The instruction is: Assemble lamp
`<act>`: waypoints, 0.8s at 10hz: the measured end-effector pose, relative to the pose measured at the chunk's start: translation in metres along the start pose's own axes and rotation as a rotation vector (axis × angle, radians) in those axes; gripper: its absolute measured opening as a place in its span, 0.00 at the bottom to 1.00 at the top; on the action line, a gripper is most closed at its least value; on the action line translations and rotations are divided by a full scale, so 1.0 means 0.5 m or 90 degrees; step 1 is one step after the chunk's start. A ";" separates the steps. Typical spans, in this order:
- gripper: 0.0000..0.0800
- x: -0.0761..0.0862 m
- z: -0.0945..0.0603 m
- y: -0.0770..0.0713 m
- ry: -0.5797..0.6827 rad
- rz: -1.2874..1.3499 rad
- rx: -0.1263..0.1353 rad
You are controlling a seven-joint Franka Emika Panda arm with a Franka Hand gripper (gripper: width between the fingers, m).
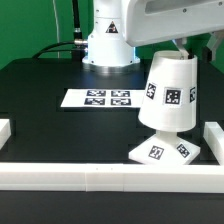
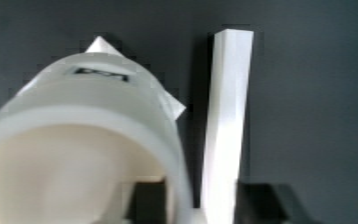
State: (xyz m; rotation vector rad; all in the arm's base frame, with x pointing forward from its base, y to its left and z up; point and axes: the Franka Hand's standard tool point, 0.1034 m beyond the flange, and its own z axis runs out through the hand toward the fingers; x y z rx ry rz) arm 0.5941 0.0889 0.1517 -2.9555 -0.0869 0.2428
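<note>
The white tapered shade (image 1: 168, 92) stands wide end down on the flat square base (image 1: 160, 152) at the exterior view's front right, leaning slightly, with tags on its side. The bulb is hidden under it. My gripper (image 1: 183, 46) is just above the shade's upper rim. In the wrist view I look down into the shade (image 2: 69, 140), and a corner of the base (image 2: 101, 46) shows beyond it. My gripper (image 2: 202, 200) is nearly closed. One finger is inside the shade's rim and the other is outside it. The jaws stand wider than the wall between them.
The marker board (image 1: 97, 98) lies mid-table, left of the lamp. White border rails run along the front (image 1: 100, 175), the right (image 1: 213, 135) and the left (image 1: 5, 128). The right rail (image 2: 229, 110) is close beside the shade. The arm's pedestal (image 1: 108, 42) stands at the back.
</note>
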 end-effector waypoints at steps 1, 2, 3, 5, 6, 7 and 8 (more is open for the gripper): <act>0.35 0.000 -0.004 0.000 0.002 0.000 0.000; 0.58 -0.002 -0.010 0.000 0.004 0.000 0.000; 0.58 -0.009 -0.019 0.002 0.000 0.002 0.001; 0.85 -0.035 -0.062 0.003 -0.019 0.008 0.002; 0.85 -0.045 -0.082 0.002 -0.028 0.009 0.003; 0.87 -0.050 -0.099 -0.003 -0.038 0.013 -0.001; 0.87 -0.047 -0.103 -0.012 -0.038 0.020 -0.006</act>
